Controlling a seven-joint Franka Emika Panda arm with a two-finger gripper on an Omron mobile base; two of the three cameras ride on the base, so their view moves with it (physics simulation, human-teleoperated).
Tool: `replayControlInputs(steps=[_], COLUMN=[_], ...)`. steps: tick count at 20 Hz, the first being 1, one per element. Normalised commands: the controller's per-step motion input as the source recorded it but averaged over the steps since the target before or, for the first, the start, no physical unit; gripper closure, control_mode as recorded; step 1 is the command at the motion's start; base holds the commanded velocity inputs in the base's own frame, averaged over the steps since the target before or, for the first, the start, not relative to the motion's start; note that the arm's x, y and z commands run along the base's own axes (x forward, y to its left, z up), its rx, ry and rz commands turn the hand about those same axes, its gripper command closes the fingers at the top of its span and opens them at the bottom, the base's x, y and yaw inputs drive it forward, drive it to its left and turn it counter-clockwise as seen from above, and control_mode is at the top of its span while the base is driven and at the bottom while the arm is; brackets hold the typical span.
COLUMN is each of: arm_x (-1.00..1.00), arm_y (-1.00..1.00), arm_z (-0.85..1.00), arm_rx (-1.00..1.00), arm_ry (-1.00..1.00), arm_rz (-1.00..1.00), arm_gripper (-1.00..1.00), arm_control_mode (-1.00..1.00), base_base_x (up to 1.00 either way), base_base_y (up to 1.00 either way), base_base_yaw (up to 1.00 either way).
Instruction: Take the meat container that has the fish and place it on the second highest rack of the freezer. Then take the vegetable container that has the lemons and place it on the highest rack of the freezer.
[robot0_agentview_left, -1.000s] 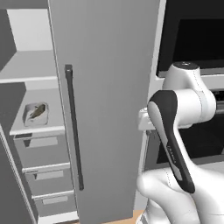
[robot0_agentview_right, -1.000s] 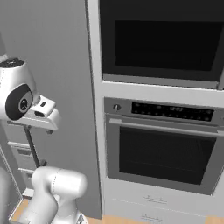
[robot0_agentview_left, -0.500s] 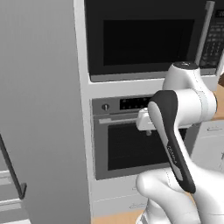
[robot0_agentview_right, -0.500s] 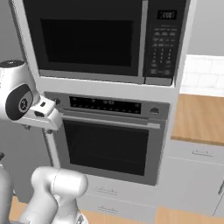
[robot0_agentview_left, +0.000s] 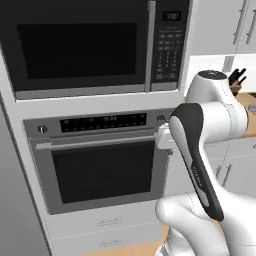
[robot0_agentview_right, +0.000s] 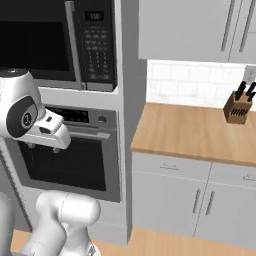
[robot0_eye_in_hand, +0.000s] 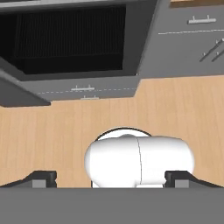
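**Arm folded before the wall oven, claw spread and empty**

While the arm is held folded close above its base, a wall oven (robot0_agentview_left: 102, 167) with a black window is faced in the left base view, and a microwave (robot0_agentview_left: 90, 45) with a keypad is set directly above it. Two pale drawers (robot0_agentview_left: 107, 227) are seen beneath the oven door. At the far left edge of that view a grey vertical panel (robot0_agentview_left: 12, 200) is cut off by the frame; whether it belongs to the freezer cannot be told, and neither tray can be located from these pictures.

From the right base view, a wooden counter (robot0_agentview_right: 195, 132) is seen to the right of the oven column, with a knife block (robot0_agentview_right: 237, 109) standing near its back wall under white upper cabinets (robot0_agentview_right: 195, 30). Grey cabinet doors (robot0_agentview_right: 200, 200) are fitted below the counter.

Through the hand view, the gripper (robot0_eye_in_hand: 111, 178) is pointed down at a wooden floor (robot0_eye_in_hand: 52, 135), and the oven's dark window is seen along the top. The two fingertips (robot0_eye_in_hand: 43, 178) are held wide apart at the bottom corners, and nothing is gripped between them.
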Motion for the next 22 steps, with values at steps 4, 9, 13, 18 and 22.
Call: replayControlInputs(steps=[4, 9, 13, 18, 22], arm_x=[0.0, 0.0, 0.0, 0.0, 0.0], arm_y=[0.0, 0.0, 0.0, 0.0, 0.0], arm_z=[0.0, 0.0, 0.0, 0.0, 0.0], arm_rx=[0.0, 0.0, 0.0, 0.0, 0.0], arm_ry=[0.0, 0.0, 0.0, 0.0, 0.0], arm_rz=[0.0, 0.0, 0.0, 0.0, 0.0], arm_gripper=[-1.0, -1.0, -1.0, -1.0, -1.0], arm_control_mode=[1.0, 1.0, 1.0, 1.0, 1.0], base_base_x=[0.29, 0.41, 0.45, 0.35, 0.39], base_base_y=[-1.0, -1.0, -1.0, -1.0, -0.97], base_base_yaw=[0.0, 0.0, 0.0, 0.0, 0.0])
